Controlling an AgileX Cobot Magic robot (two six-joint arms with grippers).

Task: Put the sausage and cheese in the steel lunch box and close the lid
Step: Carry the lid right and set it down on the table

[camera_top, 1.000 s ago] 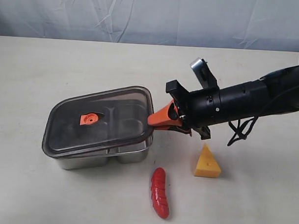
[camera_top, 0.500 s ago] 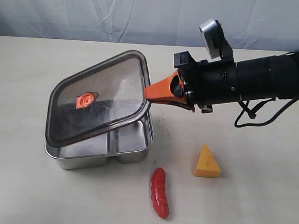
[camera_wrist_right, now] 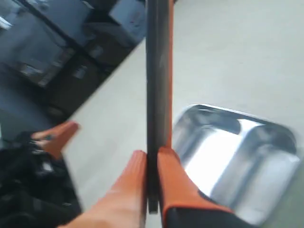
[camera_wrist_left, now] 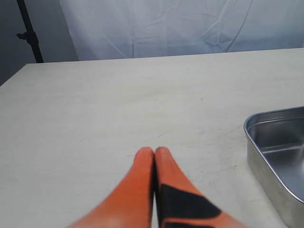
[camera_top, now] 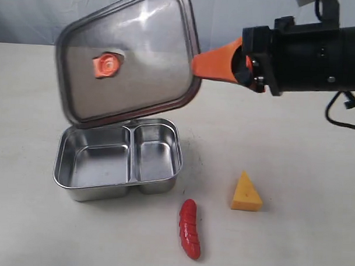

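Observation:
My right gripper [camera_top: 197, 62] is shut on the edge of the lid [camera_top: 130, 58], a dark tinted panel with an orange valve, held tilted in the air above the steel lunch box [camera_top: 176, 146]. Seen from the right wrist, the lid [camera_wrist_right: 158, 71] stands edge-on between the orange fingers [camera_wrist_right: 172, 176], right gripper [camera_wrist_right: 152, 154] clamped on it, the box [camera_wrist_right: 280, 137] below. Both compartments are bare. The red sausage [camera_top: 190, 228] and yellow cheese [camera_top: 246, 192] lie on the table in front of the box. My left gripper [camera_wrist_left: 154, 151] is shut on nothing, well above the table beside the box [camera_wrist_left: 252, 142].
The pale table [camera_top: 293, 149] carries only the box and the two foods. A wrinkled white backdrop [camera_top: 30, 14] hangs behind it. The black right arm [camera_top: 314, 56] reaches in from the right, a cable hanging under it.
The right gripper has lifted the lid off the lunch box, up and back, tilting it steeply. The open compartments now show. Sausage and cheese have not moved.

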